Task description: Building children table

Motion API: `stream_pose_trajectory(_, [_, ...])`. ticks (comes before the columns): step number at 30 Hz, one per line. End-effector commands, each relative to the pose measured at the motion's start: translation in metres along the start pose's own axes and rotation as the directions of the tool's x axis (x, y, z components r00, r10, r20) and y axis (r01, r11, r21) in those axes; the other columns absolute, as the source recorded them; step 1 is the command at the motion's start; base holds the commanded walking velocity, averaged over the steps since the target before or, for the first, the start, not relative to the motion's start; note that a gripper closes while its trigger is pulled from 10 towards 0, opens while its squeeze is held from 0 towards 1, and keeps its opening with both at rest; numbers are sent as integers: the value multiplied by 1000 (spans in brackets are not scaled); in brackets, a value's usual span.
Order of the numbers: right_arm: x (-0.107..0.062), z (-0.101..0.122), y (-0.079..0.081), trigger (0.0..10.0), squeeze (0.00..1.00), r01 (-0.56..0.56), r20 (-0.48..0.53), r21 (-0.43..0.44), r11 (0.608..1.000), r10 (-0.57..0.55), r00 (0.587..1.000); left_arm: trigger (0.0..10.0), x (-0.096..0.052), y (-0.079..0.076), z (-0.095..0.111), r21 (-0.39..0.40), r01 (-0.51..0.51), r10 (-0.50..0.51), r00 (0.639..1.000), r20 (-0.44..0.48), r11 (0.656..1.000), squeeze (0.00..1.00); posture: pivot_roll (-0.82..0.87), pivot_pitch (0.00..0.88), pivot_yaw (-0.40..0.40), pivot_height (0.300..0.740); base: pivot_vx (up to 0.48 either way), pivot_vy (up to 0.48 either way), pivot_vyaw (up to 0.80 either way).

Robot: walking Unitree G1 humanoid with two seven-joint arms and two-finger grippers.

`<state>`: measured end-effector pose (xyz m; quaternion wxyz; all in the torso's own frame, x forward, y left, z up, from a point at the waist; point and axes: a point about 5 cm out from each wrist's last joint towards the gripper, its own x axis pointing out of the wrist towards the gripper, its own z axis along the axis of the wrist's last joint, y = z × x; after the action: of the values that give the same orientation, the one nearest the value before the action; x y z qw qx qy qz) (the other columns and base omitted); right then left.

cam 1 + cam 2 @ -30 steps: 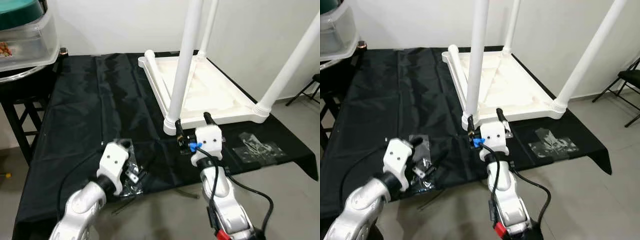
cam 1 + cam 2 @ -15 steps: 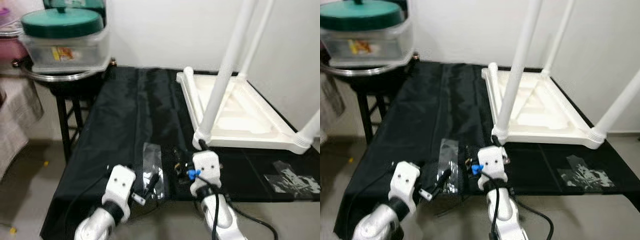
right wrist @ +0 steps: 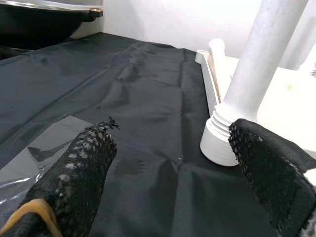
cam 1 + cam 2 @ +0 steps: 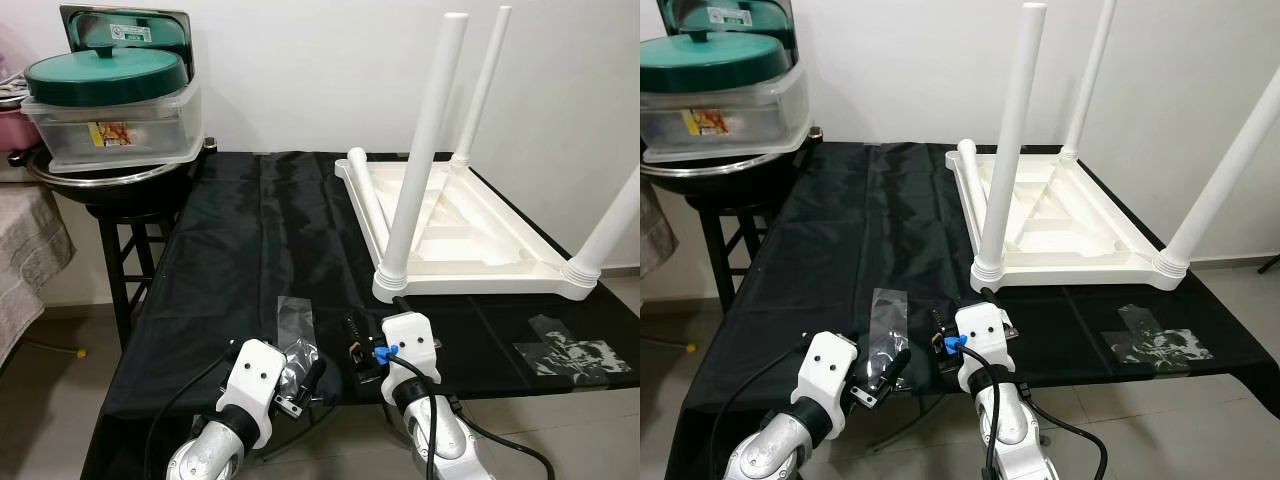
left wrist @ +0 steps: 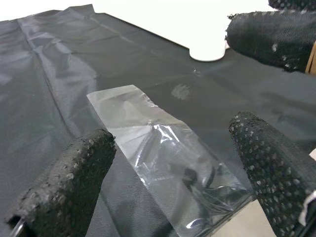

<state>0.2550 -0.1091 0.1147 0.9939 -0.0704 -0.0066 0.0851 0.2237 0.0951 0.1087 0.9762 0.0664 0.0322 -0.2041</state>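
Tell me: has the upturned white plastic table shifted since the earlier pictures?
No. The white plastic table keeps its far corner at the black cloth's back edge; the camera moved.

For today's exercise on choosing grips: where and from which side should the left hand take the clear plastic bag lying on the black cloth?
Probably the near end of the plastic bag, where it is crumpled and bulges over small dark parts, so there is something to pinch. The far end lies flat on the black cloth and offers little. The left hand is open and already straddles it, so come from the table's front edge, low and along the cloth.
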Motion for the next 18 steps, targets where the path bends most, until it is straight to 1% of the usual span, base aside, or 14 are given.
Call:
stream_pose_trajectory(1, [2, -4, 0, 10000, 0, -2, -28, 12, 1000, 2, 1000, 10000, 1, -1, -5, 27, 15, -15, 1000, -27, 1000, 0, 74, 10, -45, 740, 0, -277, 0])
stream_pose_trajectory(8, [2, -4, -1, 10000, 0, 5, -31, 17, 1000, -4, 1000, 10000, 2, -1, -7, 35, 5, -3, 999, -41, 999, 0, 72, 13, -44, 740, 0, -344, 0])
stream_pose_trajectory(11, [3, -1, -1, 10000, 0, -3, -8, 1, 1000, 3, 1000, 10000, 4, -1, -7, 34, 2, -1, 999, -37, 999, 0, 72, 9, -46, 740, 0, -480, 0])
stream_pose_trajectory(18, [3, 1, -1, 10000, 0, -4, 11, 3, 1000, 4, 1000, 10000, 5, 0, -6, 41, 1, 0, 1000, -28, 999, 0, 72, 4, -44, 740, 0, -480, 0])
